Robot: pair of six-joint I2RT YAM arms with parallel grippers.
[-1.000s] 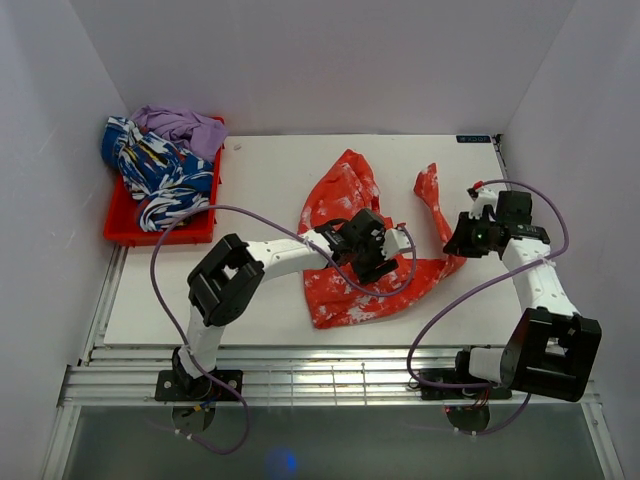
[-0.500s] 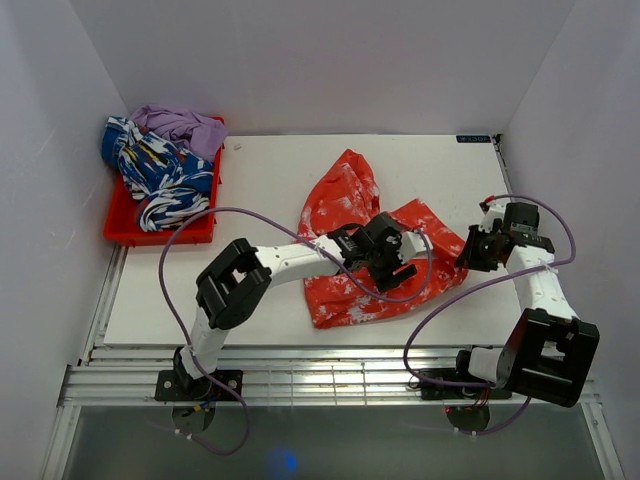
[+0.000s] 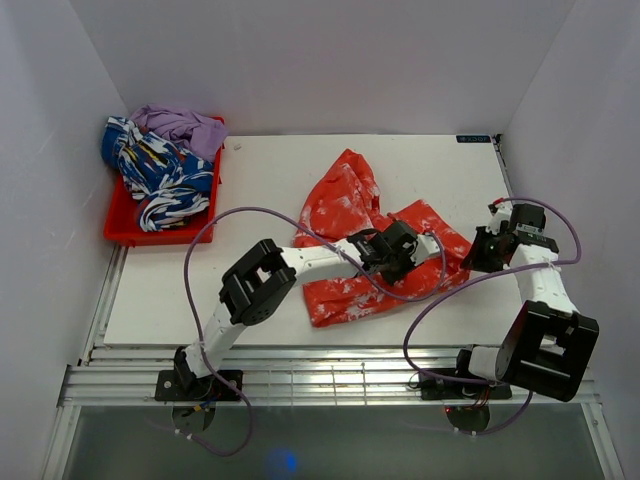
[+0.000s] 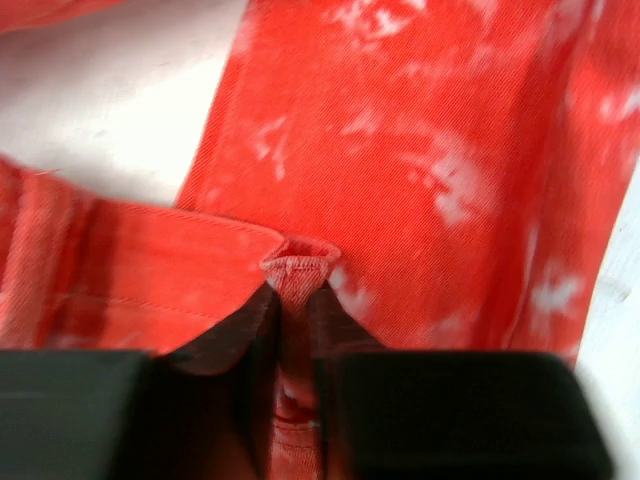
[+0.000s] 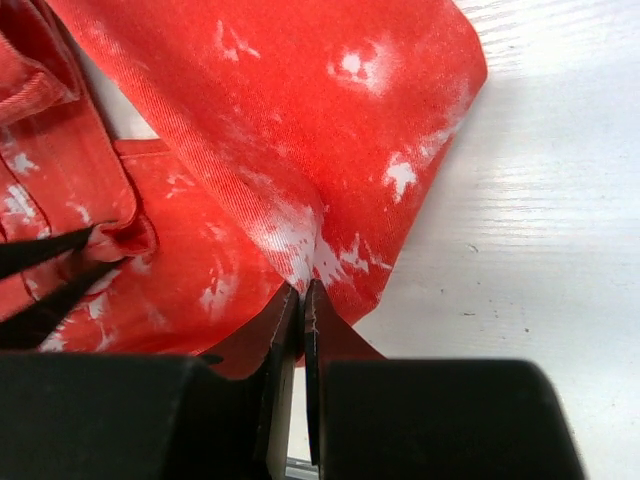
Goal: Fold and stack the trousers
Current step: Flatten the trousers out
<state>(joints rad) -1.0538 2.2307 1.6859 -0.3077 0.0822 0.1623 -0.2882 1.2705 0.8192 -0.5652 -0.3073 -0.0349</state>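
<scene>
The orange-red trousers (image 3: 345,215) with white blotches lie crumpled across the middle of the white table. My left gripper (image 3: 398,250) reaches over them and is shut on a stitched hem fold (image 4: 298,270) of the trousers (image 4: 420,150). My right gripper (image 3: 478,250) sits at the cloth's right end, shut on a pinch of the trousers (image 5: 300,180) right at its fingertips (image 5: 302,295). In the right wrist view the left arm's dark fingers (image 5: 40,285) show at the left edge, on the same cloth.
A red bin (image 3: 125,225) at the far left holds a blue-and-white garment (image 3: 155,170) and a purple garment (image 3: 185,125). White table surface (image 3: 250,170) lies between bin and trousers. Purple cables (image 3: 240,212) loop over both arms.
The right gripper drew the trouser leg down and right onto the table. The left gripper slid right along the cloth and closed on a hem fold.
</scene>
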